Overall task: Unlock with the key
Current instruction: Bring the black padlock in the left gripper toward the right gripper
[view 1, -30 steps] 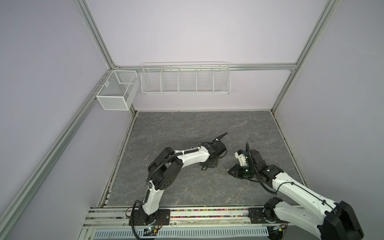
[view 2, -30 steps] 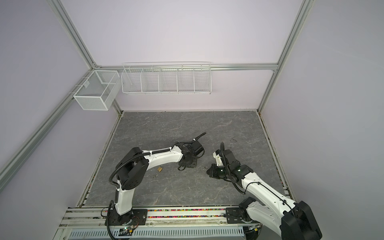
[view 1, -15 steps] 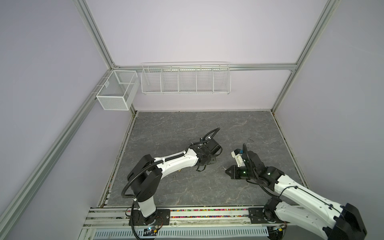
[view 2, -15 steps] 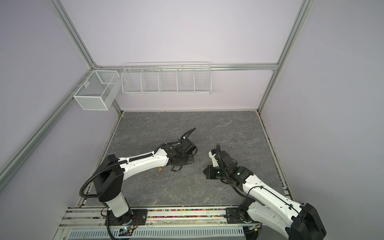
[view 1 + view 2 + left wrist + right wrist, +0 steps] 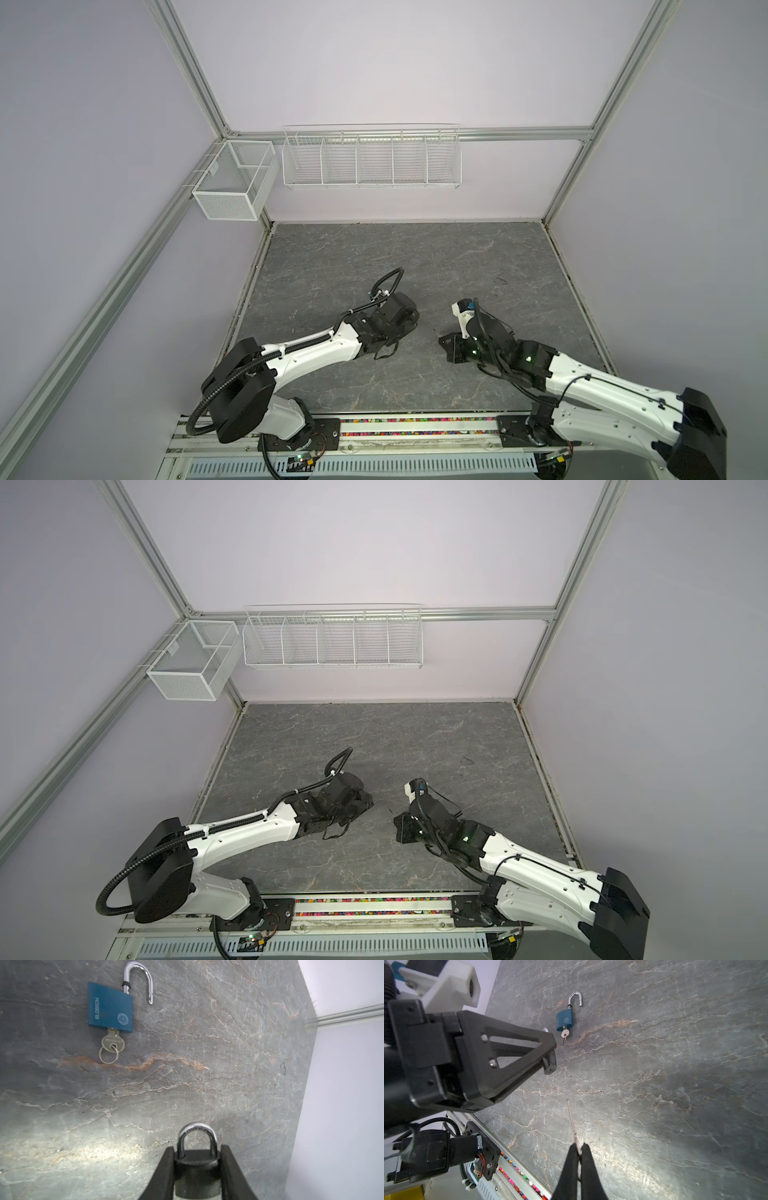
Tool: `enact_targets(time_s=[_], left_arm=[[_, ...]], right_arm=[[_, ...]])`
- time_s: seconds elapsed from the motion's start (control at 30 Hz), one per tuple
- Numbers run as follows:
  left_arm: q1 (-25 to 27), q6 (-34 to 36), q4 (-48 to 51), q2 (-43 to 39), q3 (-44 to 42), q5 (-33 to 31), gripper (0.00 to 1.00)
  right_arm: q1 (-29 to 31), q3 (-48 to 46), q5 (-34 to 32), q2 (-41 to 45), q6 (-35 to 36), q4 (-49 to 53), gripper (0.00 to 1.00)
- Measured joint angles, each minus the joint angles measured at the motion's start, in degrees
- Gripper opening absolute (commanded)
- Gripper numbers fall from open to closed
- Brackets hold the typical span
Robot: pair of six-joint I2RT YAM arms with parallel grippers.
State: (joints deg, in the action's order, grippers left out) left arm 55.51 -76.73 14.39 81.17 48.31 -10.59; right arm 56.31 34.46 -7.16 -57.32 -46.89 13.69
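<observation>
My left gripper (image 5: 196, 1152) is shut on a dark padlock (image 5: 196, 1169), squeezing its body from both sides; its silver shackle (image 5: 197, 1136) is closed and sticks out past the fingertips. In the right wrist view the same padlock (image 5: 550, 1065) shows its underside at the tip of the left gripper (image 5: 549, 1054). My right gripper (image 5: 579, 1148) is shut on a thin silver key (image 5: 572, 1122), seen edge-on, its blade pointing toward that underside with a gap between. In both top views the left gripper (image 5: 409, 322) and right gripper (image 5: 444, 343) face each other low over the table.
A blue padlock (image 5: 110, 1007) lies flat on the grey stone table (image 5: 228, 1053), its shackle swung open and a ringed key (image 5: 113, 1042) in its keyhole. It also shows beyond the left gripper, blue padlock (image 5: 564, 1020). Wire baskets (image 5: 372, 160) hang on the back wall.
The left arm has folded down low and carried the dark padlock left and toward the front. The right gripper with its key has followed to the left. Both grips are unchanged.
</observation>
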Motion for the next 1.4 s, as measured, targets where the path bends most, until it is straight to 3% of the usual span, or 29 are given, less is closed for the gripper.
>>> enact_targets(time_s=[0.3, 0.53, 1.4], left_arm=[[-0.35, -5.68, -4.11, -4.31, -4.11, -1.6, 0.0], [-0.87, -7.06, -4.74, -5.81, -4.66, -2.05, 0.0], [-2.73, -5.88, -8.5, -6.6, -5.49, 1.9, 0.0]], right_arm=[[6.16, 4.98, -5.33, -10.27, -2.69, -4.59, 0.06], [7.17, 7.45, -6.45, -15.93, -2.82, -7.37, 0.06], [5.53, 11.87, -7.39, -19.26, -1.27, -4.46, 0.06]])
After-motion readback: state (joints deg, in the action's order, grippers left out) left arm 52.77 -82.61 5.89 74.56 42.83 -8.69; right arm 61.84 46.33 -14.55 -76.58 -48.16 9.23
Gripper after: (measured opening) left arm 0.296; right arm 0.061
